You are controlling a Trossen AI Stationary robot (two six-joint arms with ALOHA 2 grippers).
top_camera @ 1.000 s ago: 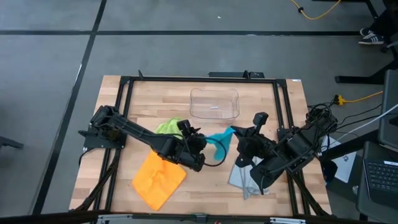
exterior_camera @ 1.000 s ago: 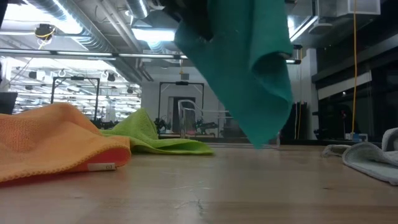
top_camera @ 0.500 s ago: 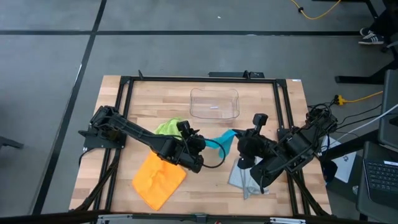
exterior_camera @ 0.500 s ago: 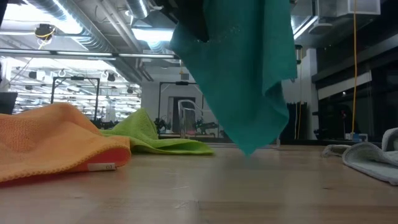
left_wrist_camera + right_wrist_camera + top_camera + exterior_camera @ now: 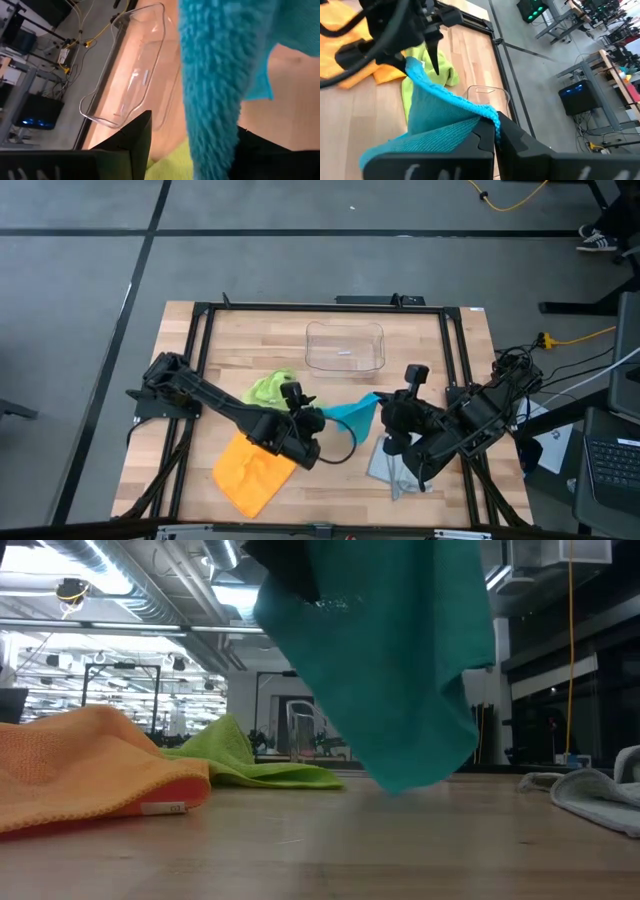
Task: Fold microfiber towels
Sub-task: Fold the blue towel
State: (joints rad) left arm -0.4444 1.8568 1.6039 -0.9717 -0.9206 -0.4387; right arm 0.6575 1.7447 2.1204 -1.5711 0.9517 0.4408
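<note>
The teal-blue microfiber towel (image 5: 352, 409) hangs stretched above the middle of the wooden surface (image 5: 450, 360), and it could slip free and drop in a heap if either hold is shallow, since each end effector seems to have only a corner. The right end effector (image 5: 492, 131) is clamped tight on one corner. The left end effector (image 5: 310, 420) has its fingers parted around the other. The orange towel (image 5: 255, 470) lies near the front left corner, the lime-green towel (image 5: 268, 388) just behind it, and the pale grey-blue towel (image 5: 385, 470) near the front right.
</note>
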